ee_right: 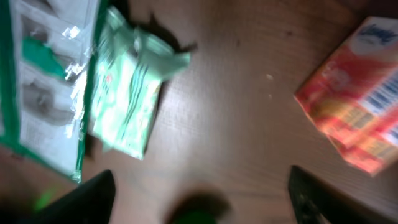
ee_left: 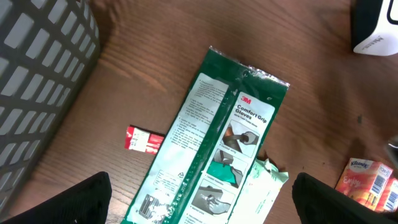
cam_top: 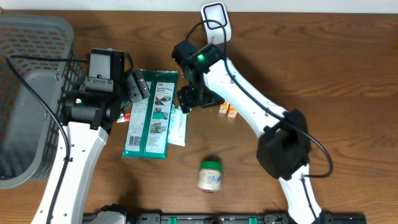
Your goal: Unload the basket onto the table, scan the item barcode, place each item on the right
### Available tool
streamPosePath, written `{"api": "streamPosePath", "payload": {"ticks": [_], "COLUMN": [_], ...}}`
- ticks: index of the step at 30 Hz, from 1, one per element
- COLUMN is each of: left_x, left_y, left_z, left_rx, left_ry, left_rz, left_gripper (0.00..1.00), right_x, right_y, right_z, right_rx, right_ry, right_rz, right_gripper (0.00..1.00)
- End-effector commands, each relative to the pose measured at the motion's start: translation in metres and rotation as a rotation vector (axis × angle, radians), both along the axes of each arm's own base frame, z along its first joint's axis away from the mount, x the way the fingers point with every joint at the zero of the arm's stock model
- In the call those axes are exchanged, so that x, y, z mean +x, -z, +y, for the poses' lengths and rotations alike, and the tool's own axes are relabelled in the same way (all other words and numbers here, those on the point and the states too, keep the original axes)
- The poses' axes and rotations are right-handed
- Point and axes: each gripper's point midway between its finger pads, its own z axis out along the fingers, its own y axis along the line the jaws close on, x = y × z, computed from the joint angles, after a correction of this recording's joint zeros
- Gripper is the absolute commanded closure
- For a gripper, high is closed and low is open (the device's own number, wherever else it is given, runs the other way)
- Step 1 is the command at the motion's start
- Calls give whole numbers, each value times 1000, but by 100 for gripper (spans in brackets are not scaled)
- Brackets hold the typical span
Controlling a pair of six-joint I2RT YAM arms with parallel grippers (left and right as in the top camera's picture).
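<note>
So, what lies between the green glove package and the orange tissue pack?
A pale green soft pack beside the glove package, then bare table to the tissue pack; the right wrist view shows this.

**Setting:** mock shop checkout on a robot test bench.

**Evidence:**
- wood-grain tabletop (cam_top: 348, 74)
- grey slatted basket (cam_top: 37, 31) over its left edge
- white barcode scanner (cam_top: 216, 18) at the far edge
- loose retail goods mid-table: green glove pack (cam_top: 152, 115), pale green packet (cam_top: 178, 127), orange tissue pack (cam_top: 230, 111)
- green-lidded jar (cam_top: 210, 175) toward the near edge
- left arm (cam_top: 78, 162) and right arm (cam_top: 249, 99), both white, reaching in from the near edge
</note>
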Motion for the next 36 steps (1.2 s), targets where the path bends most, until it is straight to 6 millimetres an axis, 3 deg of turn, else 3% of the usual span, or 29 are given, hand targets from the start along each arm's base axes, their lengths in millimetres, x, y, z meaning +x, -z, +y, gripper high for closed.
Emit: {"api": "streamPosePath", "payload": {"ticks": [1,8,22,29,31,36], "left_x": [2,2,2,2,2,2], "left_y": [-6,-6,-6,-6,-6,-6], "left_z": [3,3,3,3,3,3], "left_rx": [18,18,18,18,18,18], "left_ry": [3,3,3,3,3,3], "left_rz": [-16,-16,-16,-16,-16,-16], "left_gripper": [7,7,7,7,7,7], "right_x": [1,-5,-48,-86,-99,-130], "right_y": [-50,-56,-40,-13,-5,11], "right_z": [-7,-23,3,15,12,-6], "right_rx": [68,46,2,-58,-88,-185], "right_ry": [-15,6,-100,-191,-210,-240], "right_rz": [-73,-39,19,76,108,207], "right_gripper": [1,3,5,6,12,9]}}
